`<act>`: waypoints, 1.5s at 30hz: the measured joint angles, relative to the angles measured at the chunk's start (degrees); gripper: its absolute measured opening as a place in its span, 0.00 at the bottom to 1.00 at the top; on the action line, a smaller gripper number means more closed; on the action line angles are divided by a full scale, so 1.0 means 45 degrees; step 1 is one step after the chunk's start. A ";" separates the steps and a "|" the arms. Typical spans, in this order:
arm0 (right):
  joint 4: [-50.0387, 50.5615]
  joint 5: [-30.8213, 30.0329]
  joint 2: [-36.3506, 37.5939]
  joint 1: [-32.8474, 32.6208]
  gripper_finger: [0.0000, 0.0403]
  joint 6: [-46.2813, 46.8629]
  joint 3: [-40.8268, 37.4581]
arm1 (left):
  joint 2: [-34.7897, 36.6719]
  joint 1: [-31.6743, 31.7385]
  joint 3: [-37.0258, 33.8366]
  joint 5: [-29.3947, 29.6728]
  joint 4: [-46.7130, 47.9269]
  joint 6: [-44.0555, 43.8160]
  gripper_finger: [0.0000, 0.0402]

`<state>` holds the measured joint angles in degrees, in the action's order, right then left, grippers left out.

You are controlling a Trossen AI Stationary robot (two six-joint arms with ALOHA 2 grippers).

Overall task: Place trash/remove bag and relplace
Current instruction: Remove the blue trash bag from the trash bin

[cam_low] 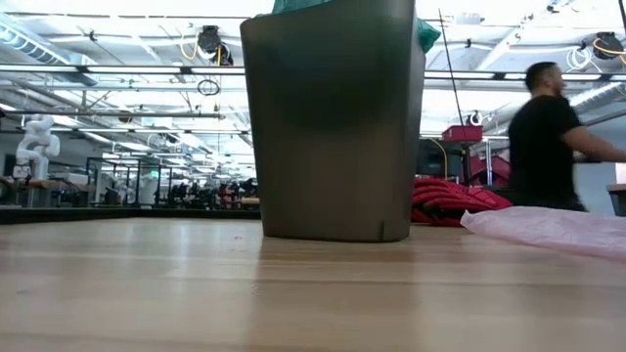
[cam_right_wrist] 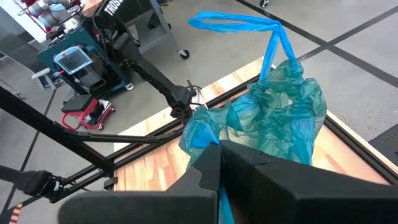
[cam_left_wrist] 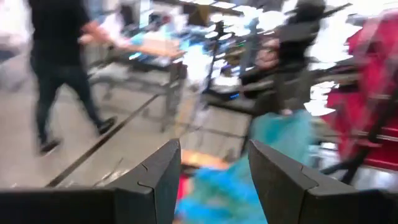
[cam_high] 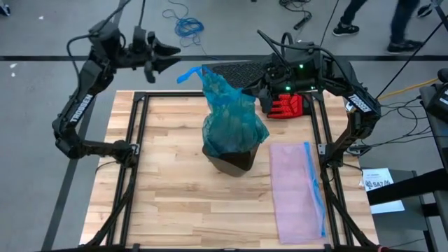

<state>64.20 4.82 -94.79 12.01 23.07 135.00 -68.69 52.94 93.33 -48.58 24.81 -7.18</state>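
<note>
The teal-green bag (cam_high: 231, 115) stands pulled up out of the dark bin (cam_high: 231, 161) (cam_low: 333, 117) at the table's middle. Its blue tie handle (cam_high: 189, 73) (cam_right_wrist: 239, 23) sticks out toward the far left. My right gripper (cam_high: 262, 89) (cam_right_wrist: 219, 165) is at the bag's far-right side, shut on it. My left gripper (cam_high: 159, 57) (cam_left_wrist: 214, 180) hangs high beyond the table's far-left edge, open and touching nothing, with the bag (cam_left_wrist: 249, 174) ahead of it. The trash is hidden. My right gripper pinches the bag's thin plastic at its upper side (cam_right_wrist: 202, 134) between the two shut fingers, coming slanted downward from the table's far-right. The fingers themselves hide how many layers they hold. The bag stands upright, its lower part still inside the bin.
The pale pink replacement bag (cam_high: 297, 189) (cam_low: 548, 230) lies flat on the table's right side. The red glove (cam_high: 283, 105) (cam_low: 450, 200) lies at the far edge under my right arm. A person (cam_low: 553, 137) (cam_left_wrist: 56, 68) moves beyond the table. Bare wood (cam_high: 168, 196) fills the left and near parts.
</note>
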 joint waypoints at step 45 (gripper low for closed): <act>-0.3292 0.1001 -0.0354 0.0330 0.00 -0.1046 -0.0010 | -0.4234 -0.5534 0.0798 0.0466 0.0353 0.0443 0.00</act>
<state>49.39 9.32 -96.38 13.50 18.36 134.96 -87.74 28.04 96.92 -46.48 26.39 -5.19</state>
